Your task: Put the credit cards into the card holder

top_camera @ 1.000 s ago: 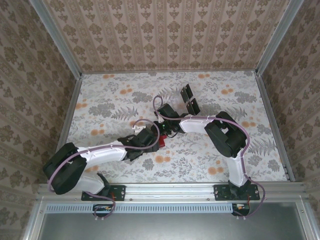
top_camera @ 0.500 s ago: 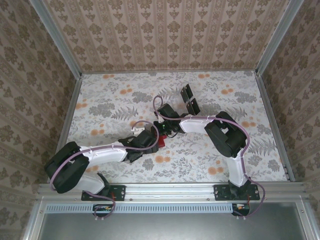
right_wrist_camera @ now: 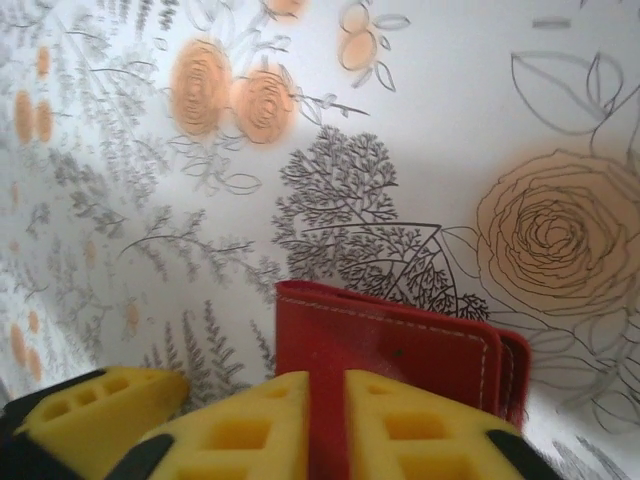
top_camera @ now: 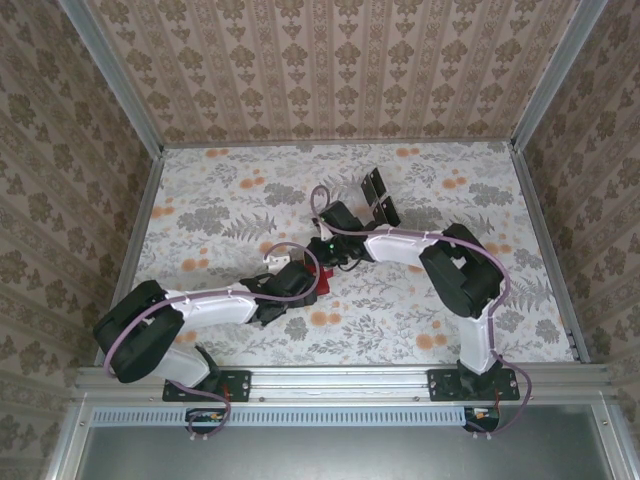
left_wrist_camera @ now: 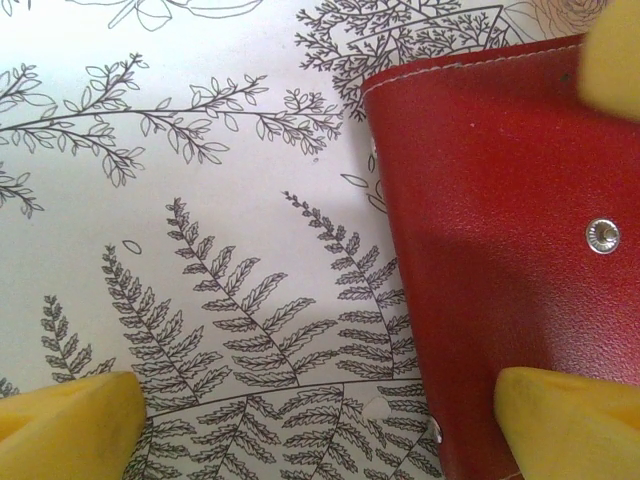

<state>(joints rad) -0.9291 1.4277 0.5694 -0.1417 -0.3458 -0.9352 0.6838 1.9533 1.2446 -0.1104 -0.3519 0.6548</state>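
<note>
**Holder braced and drawn open, cards waiting beyond**

We see the card holder (top_camera: pixel 323 284) lying near the middle of the floral table (top_camera: pixel 220 210), between the two wrists. The left gripper (left_wrist_camera: pixel 320 430) comes in from the near left with its jaws spread wide. One fingertip (left_wrist_camera: pixel 565 420) sits over a corner of the holder and the other over bare table. We judge this to be a brace that keeps the light wallet from sliding.

The right gripper (right_wrist_camera: pixel 325 430) reaches in from the far right. In its wrist view a thin red band runs up between the two yellow pads (right_wrist_camera: pixel 420 430). We read the jaws as opening and lifting away above the holder, though it sits at the bottom of the frame and is partly cut off. The exposed metal snap (left_wrist_camera: pixel 602 235) fits a flap drawn back to open the pocket.

The credit cards (top_camera: pixel 384 212) lie on the table beyond the holder, apart from both grippers — none is in the holder yet, as far as we can judge. We find no readable brand or lettering on the red leather, and the cards' marks are too small to read.
</note>
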